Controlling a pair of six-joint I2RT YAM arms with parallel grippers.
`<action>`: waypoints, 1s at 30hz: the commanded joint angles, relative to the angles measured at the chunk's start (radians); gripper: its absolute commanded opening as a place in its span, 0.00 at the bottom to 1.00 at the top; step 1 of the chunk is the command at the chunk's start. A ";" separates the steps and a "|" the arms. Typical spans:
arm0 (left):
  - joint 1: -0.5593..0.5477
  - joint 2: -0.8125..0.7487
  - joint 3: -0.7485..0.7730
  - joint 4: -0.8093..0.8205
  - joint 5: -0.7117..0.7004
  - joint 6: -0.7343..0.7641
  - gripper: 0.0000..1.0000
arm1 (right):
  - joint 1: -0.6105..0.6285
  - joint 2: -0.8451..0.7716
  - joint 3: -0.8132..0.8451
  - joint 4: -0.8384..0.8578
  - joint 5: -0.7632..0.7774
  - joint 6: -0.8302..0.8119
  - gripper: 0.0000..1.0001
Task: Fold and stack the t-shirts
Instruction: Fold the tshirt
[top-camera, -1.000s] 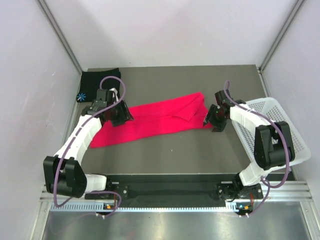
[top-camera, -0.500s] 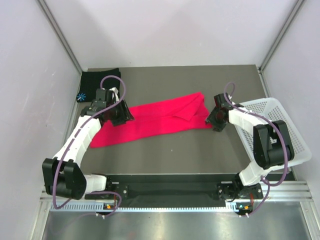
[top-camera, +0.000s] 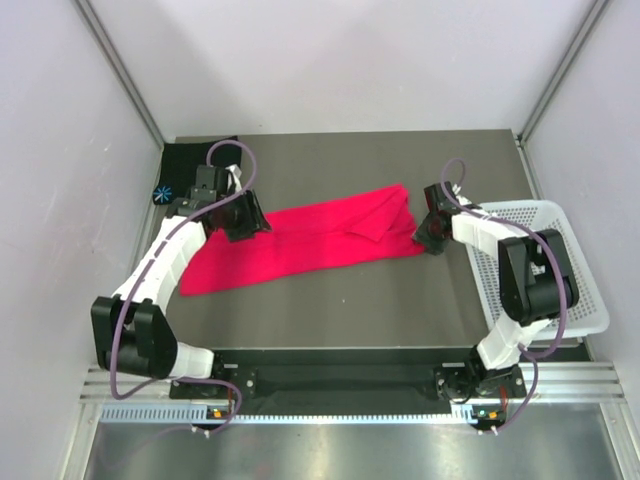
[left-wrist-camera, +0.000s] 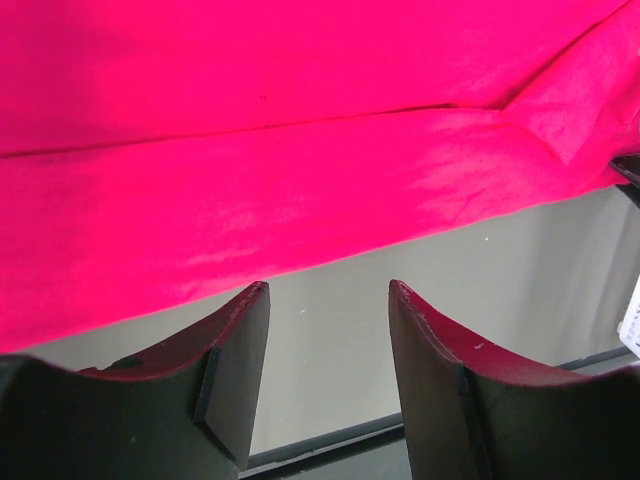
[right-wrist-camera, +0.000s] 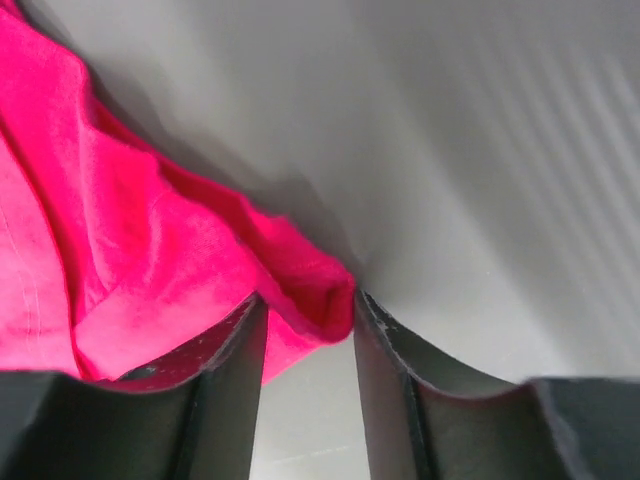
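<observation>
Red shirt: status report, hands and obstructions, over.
Left hand open, empty, beside red shirt, left end. Right hand straddling its right corner, grip unconfirmed. Black shirt at far-left corner. Nothing in the way.

Spread shirt (top-camera: 300, 245) centre, 2nd shirt (top-camera: 185, 160) back-L corner, basket (top-camera: 590, 290) far R

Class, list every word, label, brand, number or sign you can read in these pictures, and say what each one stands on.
No words, brands or numbers can be read in any view.
Sign only: a light-blue starburst mark on the black cloth t-shirt, with no letters.
The bright red-pink cloth t-shirt is plain.
</observation>
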 joint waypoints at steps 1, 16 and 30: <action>-0.005 0.020 0.057 0.008 0.019 0.033 0.56 | 0.007 0.053 0.036 -0.005 0.009 -0.028 0.35; -0.005 0.127 0.151 0.007 0.028 0.050 0.55 | -0.013 0.197 0.289 -0.037 0.137 -0.250 0.04; 0.000 0.239 0.246 0.005 -0.036 0.096 0.58 | -0.132 0.662 1.035 0.083 0.025 -0.479 0.04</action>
